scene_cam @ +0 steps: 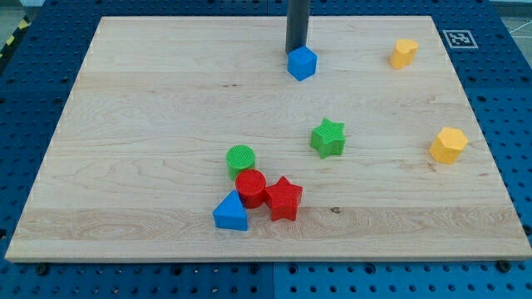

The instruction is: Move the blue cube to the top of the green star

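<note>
The blue cube (302,63) sits near the view's top, a little right of centre, on the wooden board. The green star (328,138) lies below it and slightly to the right, about a third of the board's depth away. My tip (296,51) stands just above and left of the blue cube, touching or almost touching its upper left edge. The rod rises straight out of the view's top.
A green cylinder (241,158), a red cylinder (250,188), a red star (284,198) and a blue triangular block (230,213) cluster at lower centre. A yellow block (404,53) sits at the top right. A yellow hexagonal block (449,145) is near the right edge.
</note>
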